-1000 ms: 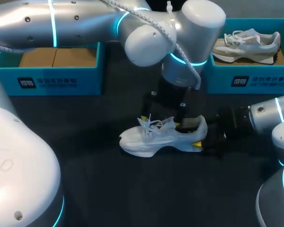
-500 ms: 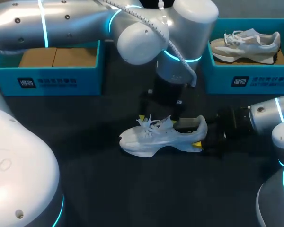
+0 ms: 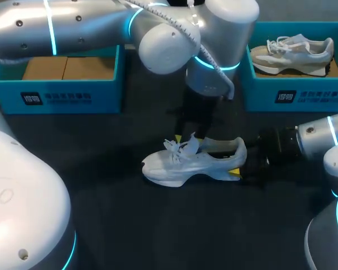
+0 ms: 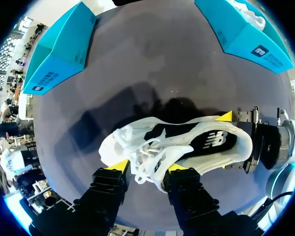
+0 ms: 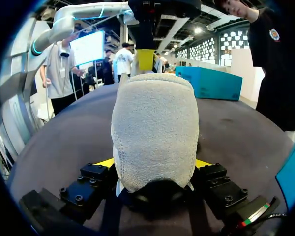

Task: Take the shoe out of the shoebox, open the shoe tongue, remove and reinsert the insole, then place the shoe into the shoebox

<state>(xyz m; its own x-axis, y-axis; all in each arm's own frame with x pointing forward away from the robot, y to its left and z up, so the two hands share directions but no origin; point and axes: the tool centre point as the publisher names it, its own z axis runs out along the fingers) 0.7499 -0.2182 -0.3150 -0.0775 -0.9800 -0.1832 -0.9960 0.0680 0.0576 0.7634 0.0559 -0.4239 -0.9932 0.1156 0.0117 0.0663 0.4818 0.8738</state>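
A blue shoebox (image 3: 62, 97) is being shown at the far left of the dark table (image 3: 112, 225), with brown card lying in its bottom. The left arm (image 3: 73, 28) is being carried in from the far left, past that box and over the middle of the table. The left gripper (image 4: 148, 167) is being held pointing down at the laces and tongue of the white shoe (image 3: 194, 163). Its fingers are being closed around them.

The white shoe is being kept on its sole at the middle of the table, outside both boxes. Its toe is being pointed left and its heel right, and its dark opening is being left open to view from above.

The heel is being clamped from two sides by the right gripper (image 5: 155, 167), with a yellow tip pressed against each side. The right arm (image 3: 321, 140) is being brought in low from the right edge.

At the far right, a second blue shoebox (image 3: 296, 95) is being occupied by a grey shoe (image 3: 296, 50), well apart from the white one.
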